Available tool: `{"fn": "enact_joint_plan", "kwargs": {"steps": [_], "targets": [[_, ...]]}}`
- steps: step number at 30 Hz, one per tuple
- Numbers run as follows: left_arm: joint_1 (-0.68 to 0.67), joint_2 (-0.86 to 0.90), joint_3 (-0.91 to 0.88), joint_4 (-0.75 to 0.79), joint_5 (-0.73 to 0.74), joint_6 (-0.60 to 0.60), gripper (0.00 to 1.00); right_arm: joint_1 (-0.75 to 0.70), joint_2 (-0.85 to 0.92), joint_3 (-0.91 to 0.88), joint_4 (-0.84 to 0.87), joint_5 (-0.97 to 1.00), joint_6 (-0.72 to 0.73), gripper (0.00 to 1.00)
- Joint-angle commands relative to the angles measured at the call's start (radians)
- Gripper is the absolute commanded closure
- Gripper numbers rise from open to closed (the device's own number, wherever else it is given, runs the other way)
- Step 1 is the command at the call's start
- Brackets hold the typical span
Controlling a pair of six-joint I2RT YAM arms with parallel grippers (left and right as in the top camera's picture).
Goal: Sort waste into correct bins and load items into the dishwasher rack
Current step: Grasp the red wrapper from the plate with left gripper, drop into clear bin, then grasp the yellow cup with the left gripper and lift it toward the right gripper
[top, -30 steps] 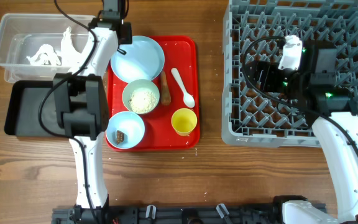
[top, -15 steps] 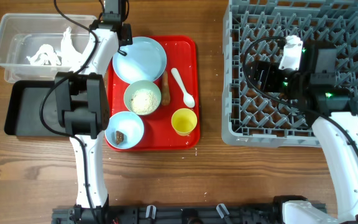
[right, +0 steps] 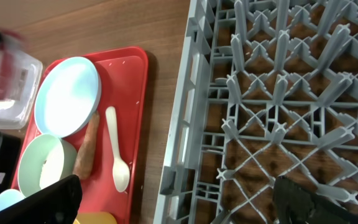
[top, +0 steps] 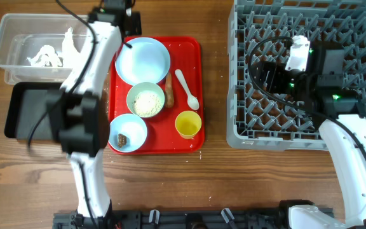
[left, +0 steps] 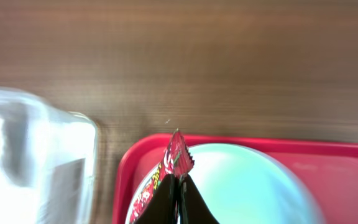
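The red-and-white candy wrapper (left: 171, 163) hangs crumpled, pinched between the left fingers (left: 162, 204) over the edge of the light blue plate (top: 142, 60), which lies flat on the red tray (top: 194, 54). Beside it on that tray sit a bowl (top: 132, 95) of white rice grains (top: 147, 102), a blue bowl (top: 135, 125) with a small dark scrap (top: 124, 138), the brown stick (top: 168, 90), the white spoon (top: 187, 89) and the upright yellow cup (top: 188, 124). White tissue (top: 46, 56) lies in the clear tub (top: 5, 38), the black tray (top: 30, 114) just beside it, and the grey pegged rack (top: 246, 127) stands well right on the table (top: 215, 178).
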Motion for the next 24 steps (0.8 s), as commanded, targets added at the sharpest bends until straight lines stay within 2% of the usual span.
{"fn": "enact_joint_plan", "kwargs": {"steps": [1,4,9,10,11,12,13,14,19,24], "targets": [[0.016,-0.237,0.053,-0.071,0.057,0.002,0.96,0.003,0.013,0.023,0.01,0.016,0.006,0.0],[0.129,-0.268,0.051,-0.095,0.038,0.008,0.96,0.003,0.013,0.023,0.021,0.015,0.007,0.0],[0.314,-0.117,0.05,0.017,0.039,-0.055,0.94,0.003,0.013,0.023,0.021,0.015,0.007,0.0],[0.339,-0.068,0.05,0.044,0.039,-0.056,0.77,0.003,0.013,0.023,0.02,0.014,0.007,0.0],[0.351,-0.031,0.05,0.054,0.041,-0.055,0.56,0.003,0.013,0.023,0.017,0.014,0.007,0.0],[0.357,-0.003,0.05,0.049,0.05,-0.055,0.41,0.003,0.013,0.023,0.014,0.014,0.007,0.0],[0.357,0.006,0.05,0.033,0.05,-0.055,0.11,0.003,0.013,0.023,0.01,0.014,0.008,0.0],[0.355,0.007,0.05,0.022,0.05,-0.055,0.0,0.003,0.013,0.023,0.01,0.014,0.008,0.0],[0.318,-0.097,0.051,0.011,0.075,-0.055,0.0,0.003,0.013,0.023,0.011,0.014,0.007,0.0],[0.209,-0.235,0.051,-0.292,0.405,-0.054,0.0,0.003,0.013,0.023,0.01,0.011,0.007,0.0]]}}
